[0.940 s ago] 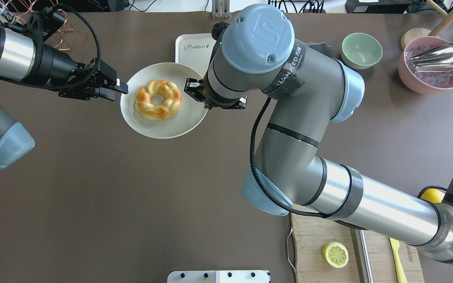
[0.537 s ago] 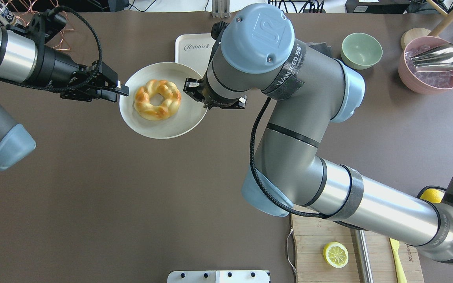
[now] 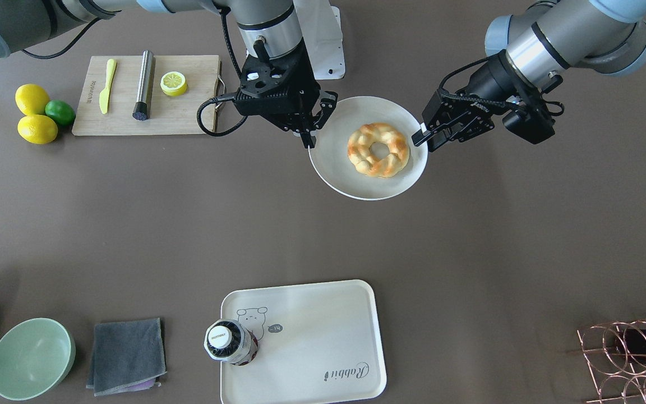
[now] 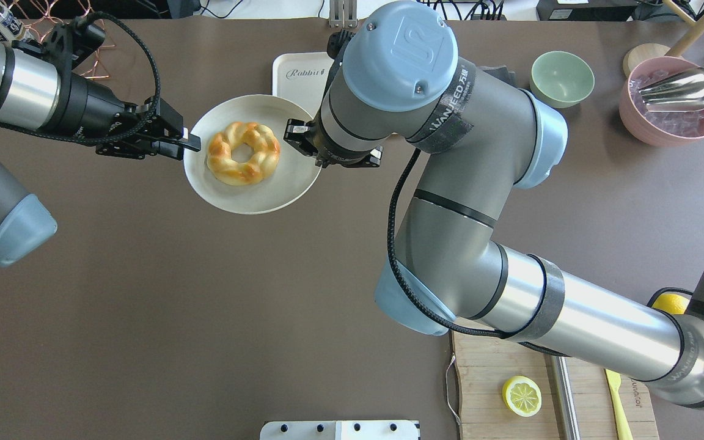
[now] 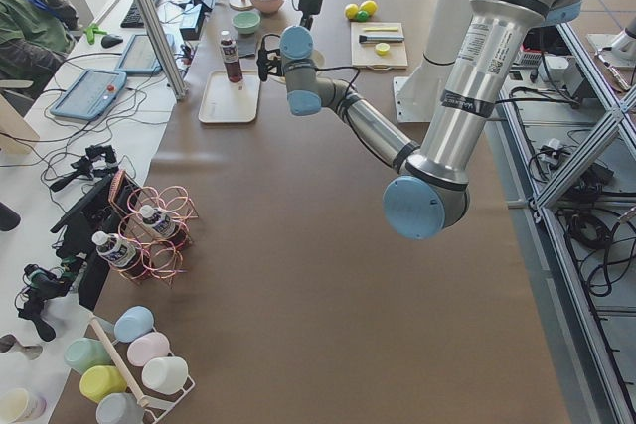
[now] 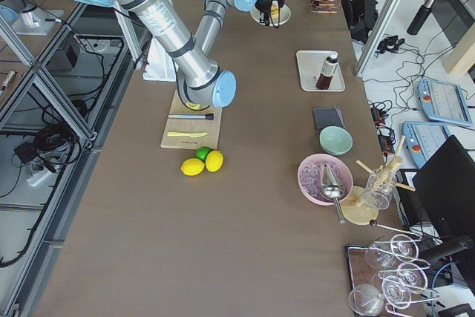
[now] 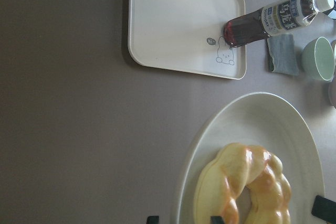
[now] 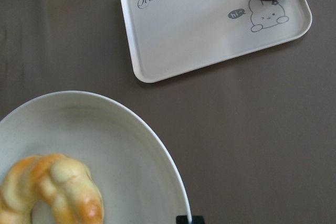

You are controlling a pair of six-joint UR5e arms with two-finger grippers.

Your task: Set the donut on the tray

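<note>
Donut (image 4: 243, 153) in the middle of a white plate (image 4: 254, 200), not on the tray (image 4: 298, 79).
From overhead I see my left end effector (image 4: 188, 142) closing on the plate's rim at 9 o'clock and my right end effector (image 4: 300, 132) pinching it at 3 o'clock. The tray lies on the tabletop (image 4: 144, 305) at the plate's 1 o'clock, well apart from it, with a dark bottle (image 3: 225, 341) standing on its bear corner.
</note>
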